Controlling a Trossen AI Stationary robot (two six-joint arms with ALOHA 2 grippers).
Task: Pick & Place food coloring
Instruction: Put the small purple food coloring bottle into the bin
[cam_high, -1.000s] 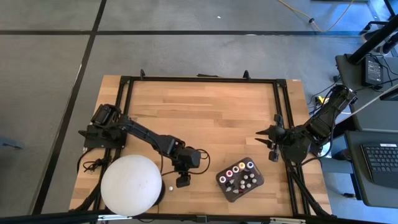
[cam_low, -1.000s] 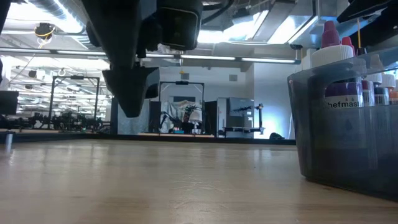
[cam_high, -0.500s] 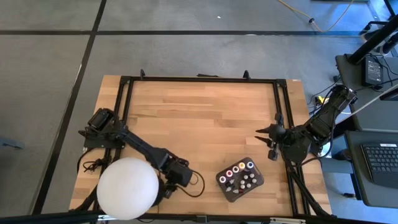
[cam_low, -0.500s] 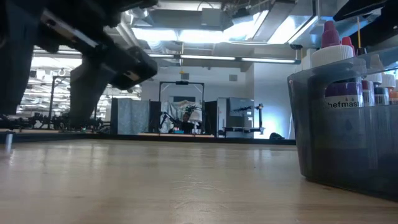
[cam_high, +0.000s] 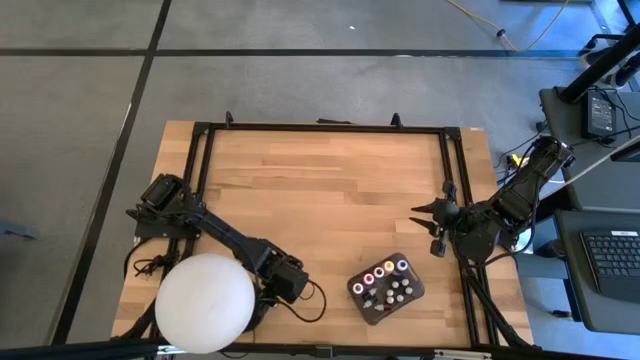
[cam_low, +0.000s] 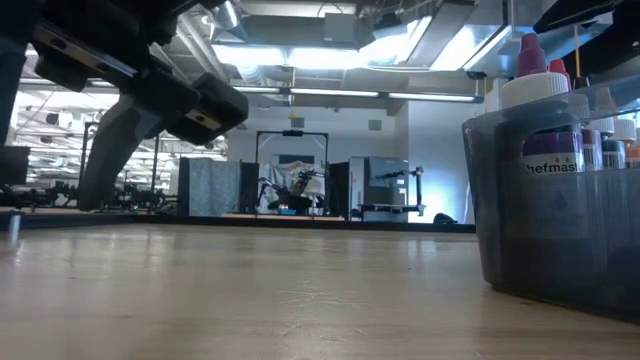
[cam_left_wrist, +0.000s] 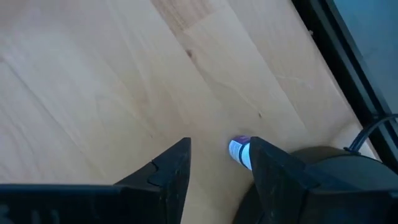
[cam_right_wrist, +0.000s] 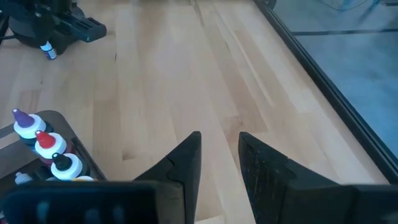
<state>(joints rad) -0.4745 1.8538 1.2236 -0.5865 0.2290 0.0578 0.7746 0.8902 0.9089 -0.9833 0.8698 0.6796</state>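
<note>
The food coloring bottles (cam_high: 385, 287) stand in a dark grey tray (cam_right_wrist: 68, 134) on the near right of the table, and their tops (cam_low: 530, 70) rise above its wall. One more tiny bottle with a white top and purple label (cam_left_wrist: 239, 151) sits on the wood beside the white dome's dark base (cam_left_wrist: 317, 180). My left gripper (cam_left_wrist: 219, 149) is open just over it, with the bottle close to one finger (cam_left_wrist: 273, 168). In the high view the left gripper (cam_high: 268, 293) hides that bottle. My right gripper (cam_right_wrist: 219, 140) waits open at the table's right edge. My left gripper comes slanting down at the lone bottle (cam_right_wrist: 47, 51) from the table's left side. Its open fingers stand on either side of the bottle. I cannot tell whether the nearer finger touches it.
The big white dome (cam_high: 204, 302) fills the near left corner, right beside my left gripper. A black frame rail (cam_high: 320, 128) runs around the table. Bare wood (cam_high: 330, 190) lies across the middle and far part of the table.
My left gripper has moved toward the table's near left, up against the dome, and tipped lower over the lone bottle. That bottle showed beside the dome in the high view and is now covered. The dome has shifted slightly left. My right arm has kept still.
</note>
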